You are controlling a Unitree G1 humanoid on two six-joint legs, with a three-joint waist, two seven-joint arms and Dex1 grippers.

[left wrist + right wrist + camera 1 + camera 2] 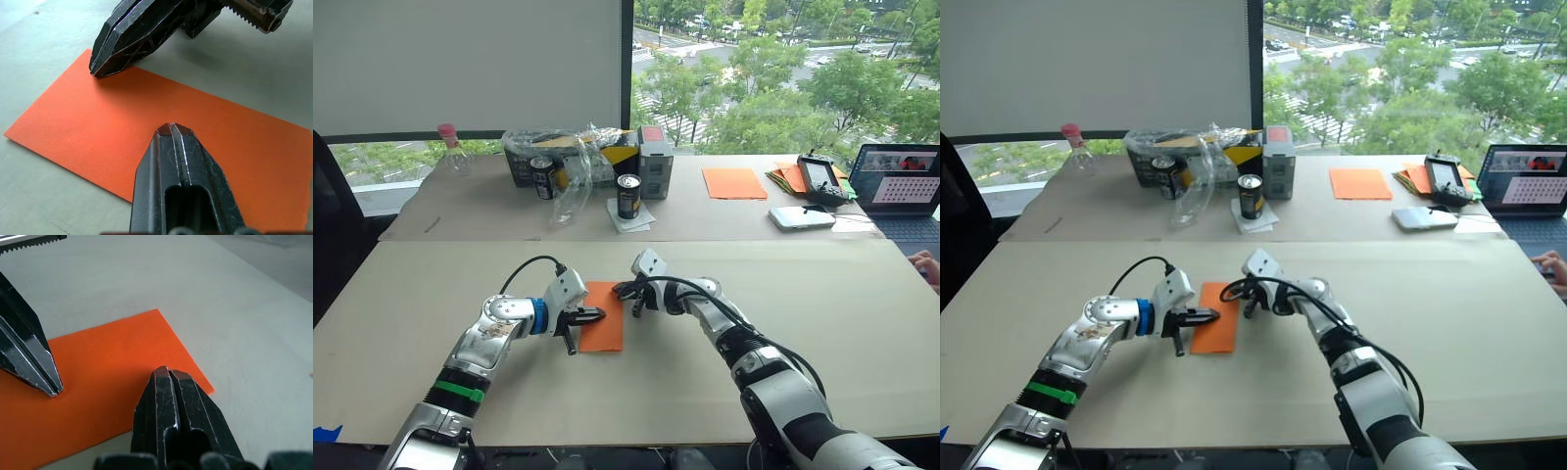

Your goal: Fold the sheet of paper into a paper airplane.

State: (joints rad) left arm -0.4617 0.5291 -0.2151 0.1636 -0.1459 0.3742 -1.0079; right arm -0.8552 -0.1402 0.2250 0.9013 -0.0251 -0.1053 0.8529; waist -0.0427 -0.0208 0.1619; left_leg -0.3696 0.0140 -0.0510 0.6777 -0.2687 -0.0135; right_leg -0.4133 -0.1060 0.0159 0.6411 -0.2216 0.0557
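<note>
Lying flat on the surface, the sheet of paper is thin and bendy; both end effectors, left and right, are pressed together; slide an edge up.

Silver arms, black cables, blue and green bands; black tools

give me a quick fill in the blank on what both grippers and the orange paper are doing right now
The sheet of paper lies flat on the ____.
The left gripper has its fingers ____, tips over the paper.
The right gripper is shut with its tip at the paper's ____.
The paper's colour is ____.

Missing words: table; shut; edge; orange
</note>
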